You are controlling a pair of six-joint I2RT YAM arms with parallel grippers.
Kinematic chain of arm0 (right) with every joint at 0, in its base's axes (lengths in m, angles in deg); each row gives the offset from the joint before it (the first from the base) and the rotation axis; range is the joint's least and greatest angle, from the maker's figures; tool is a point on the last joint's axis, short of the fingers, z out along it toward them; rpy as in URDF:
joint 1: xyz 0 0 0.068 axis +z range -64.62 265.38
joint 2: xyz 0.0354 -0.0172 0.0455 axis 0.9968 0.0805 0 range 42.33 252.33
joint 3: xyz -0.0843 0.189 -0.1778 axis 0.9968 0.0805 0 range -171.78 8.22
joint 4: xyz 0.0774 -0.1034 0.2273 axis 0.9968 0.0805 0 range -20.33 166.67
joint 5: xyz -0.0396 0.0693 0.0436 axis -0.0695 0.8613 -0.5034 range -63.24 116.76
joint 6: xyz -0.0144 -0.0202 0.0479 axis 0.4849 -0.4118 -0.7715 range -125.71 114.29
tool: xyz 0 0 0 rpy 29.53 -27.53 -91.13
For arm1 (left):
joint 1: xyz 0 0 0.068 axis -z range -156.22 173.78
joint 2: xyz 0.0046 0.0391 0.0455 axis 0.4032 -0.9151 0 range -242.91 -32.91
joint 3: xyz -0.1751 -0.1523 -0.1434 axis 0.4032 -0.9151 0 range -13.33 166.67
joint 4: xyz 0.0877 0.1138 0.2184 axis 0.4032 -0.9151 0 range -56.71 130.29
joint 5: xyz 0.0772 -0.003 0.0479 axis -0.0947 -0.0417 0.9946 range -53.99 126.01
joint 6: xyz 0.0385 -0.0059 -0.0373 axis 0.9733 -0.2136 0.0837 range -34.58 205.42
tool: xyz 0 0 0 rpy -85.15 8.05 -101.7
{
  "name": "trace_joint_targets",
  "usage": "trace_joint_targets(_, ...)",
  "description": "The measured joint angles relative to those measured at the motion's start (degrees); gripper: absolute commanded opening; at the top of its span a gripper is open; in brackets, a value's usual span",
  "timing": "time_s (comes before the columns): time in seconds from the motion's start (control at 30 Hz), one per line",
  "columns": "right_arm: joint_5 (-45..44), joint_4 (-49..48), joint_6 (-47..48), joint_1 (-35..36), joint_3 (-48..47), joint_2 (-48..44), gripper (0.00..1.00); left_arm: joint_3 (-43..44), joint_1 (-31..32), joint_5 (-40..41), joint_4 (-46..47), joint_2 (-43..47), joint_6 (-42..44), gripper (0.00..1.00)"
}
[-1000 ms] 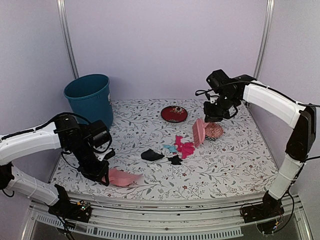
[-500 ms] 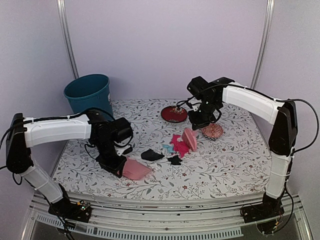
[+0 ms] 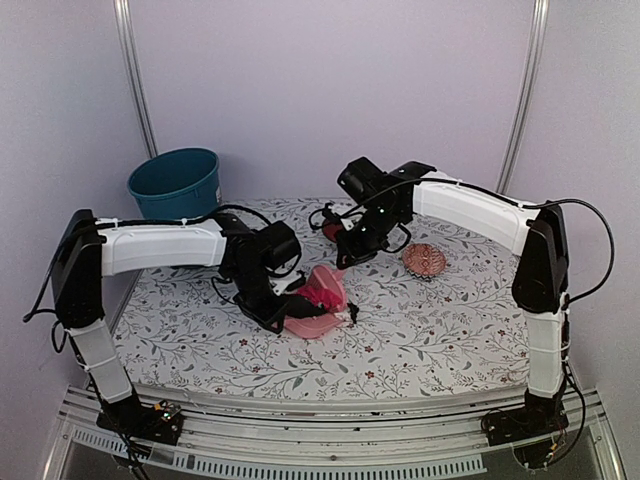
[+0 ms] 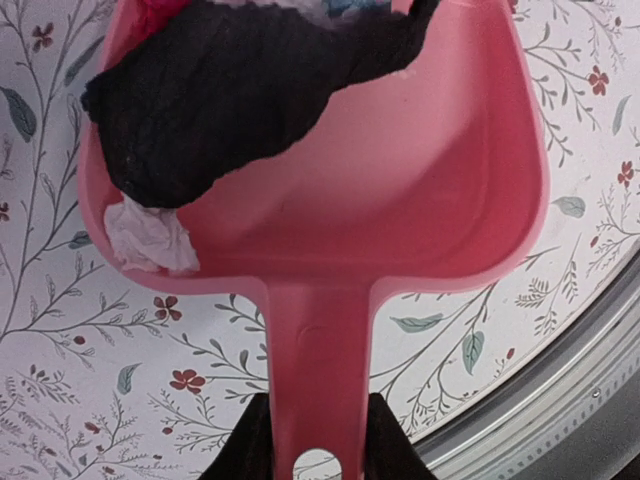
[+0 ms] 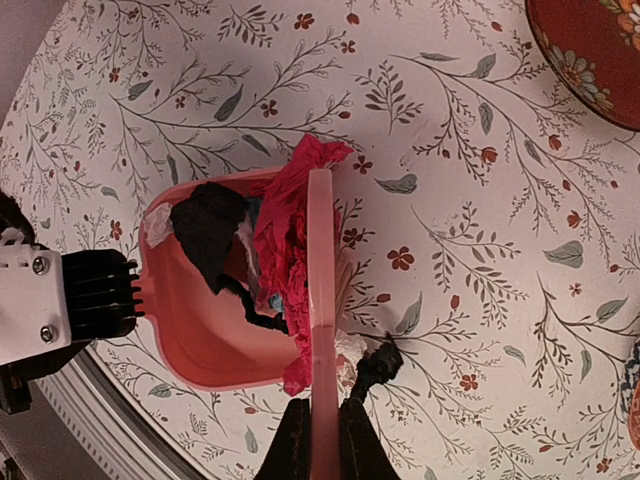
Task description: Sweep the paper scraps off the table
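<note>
My left gripper [image 4: 318, 440] is shut on the handle of a pink dustpan [image 4: 400, 200] lying flat on the table [image 3: 450, 320]. Inside the pan are paper scraps: a large black piece [image 4: 230, 100], a white bit [image 4: 150, 235] and crumpled hot-pink pieces [image 5: 285, 230]. My right gripper [image 5: 322, 425] is shut on a thin pink scraper [image 5: 321, 300], held on edge against the pan's mouth. One black scrap [image 5: 378, 365] and a white one [image 5: 350, 347] lie on the table just outside the scraper. From above, pan [image 3: 310, 322] and scraper [image 3: 328, 285] meet at mid-table.
A teal bin [image 3: 178, 183] stands at the back left corner. A round pink patterned dish [image 3: 424, 260] sits right of centre, and a dark-red plate [image 5: 590, 50] lies behind the right arm. The table's front edge runs close behind the dustpan handle.
The left arm slid the dustpan right to mid-table. The right arm swept the scraper left, pushing the scraps into the pan. Both grips are unchanged.
</note>
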State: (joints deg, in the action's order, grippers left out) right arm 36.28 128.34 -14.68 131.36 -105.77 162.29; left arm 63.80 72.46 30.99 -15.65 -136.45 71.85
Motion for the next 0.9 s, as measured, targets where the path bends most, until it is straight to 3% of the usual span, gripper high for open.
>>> trace_joint_targets(0.23,3.2,0.2,-0.7,0.2,0.0,-1.2,0.02,-2.6,0.3,1.2,4.0,1.7,0.0,0.04)
trace_joint_targets(0.6,8.9,1.8,-6.4,0.4,-0.2,-15.2,0.02,-16.8,1.9,6.0,19.1,18.0,-4.3,0.03)
trace_joint_targets(0.9,6.2,5.1,-8.9,-0.1,-4.8,-19.2,0.02,-19.5,2.0,10.4,25.5,23.5,-5.2,0.04)
